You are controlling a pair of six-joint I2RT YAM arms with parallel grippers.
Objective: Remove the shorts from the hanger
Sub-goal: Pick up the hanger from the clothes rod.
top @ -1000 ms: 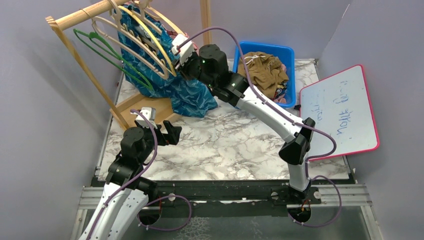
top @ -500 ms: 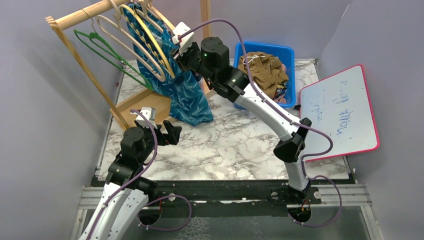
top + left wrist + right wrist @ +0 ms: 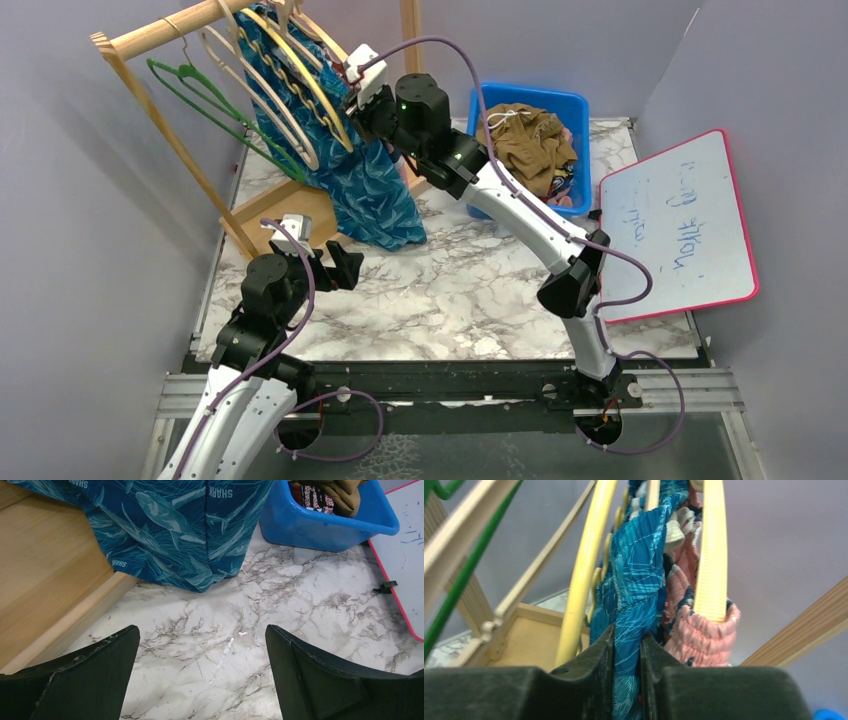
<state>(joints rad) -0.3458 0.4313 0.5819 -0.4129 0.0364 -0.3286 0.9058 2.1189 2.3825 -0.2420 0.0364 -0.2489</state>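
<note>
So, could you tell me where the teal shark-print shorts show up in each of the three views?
Top external: the teal shorts hang upper left of centre.
Left wrist: they spread across the top edge.
Right wrist: they sit dead centre, pinched in the right gripper.
Shared landmark: the wooden rack base.

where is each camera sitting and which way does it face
Top external: above and behind the bases, looking down on the table; left arm and right arm show.
Left wrist: left arm, facing down and forward; open left claw frames teal shorts.
Right wrist: right arm, looking roughly level; right claw pinches those shorts beside a yellow hanger.
Shared: all three see the teal shorts.
</note>
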